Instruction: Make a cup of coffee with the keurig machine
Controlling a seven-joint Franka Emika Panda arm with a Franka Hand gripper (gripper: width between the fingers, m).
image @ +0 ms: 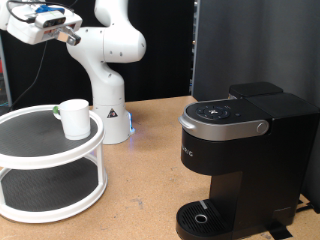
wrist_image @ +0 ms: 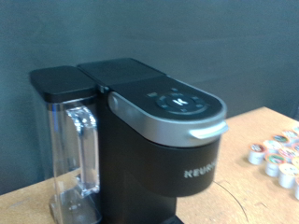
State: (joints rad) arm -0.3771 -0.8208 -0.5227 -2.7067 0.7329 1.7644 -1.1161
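The black keurig machine stands at the exterior view's right on the wooden table, lid closed, with its silver-grey handle and a bare round drip tray. It fills the wrist view, with its clear water tank. The white cup stands on the top tier of a round white stand at the exterior view's left. My gripper is raised high at the top left, far from the cup and the machine. No fingers show in the wrist view.
The white arm base stands behind the stand. Several small white pods lie on the table beside the machine in the wrist view. A dark panel stands behind the machine.
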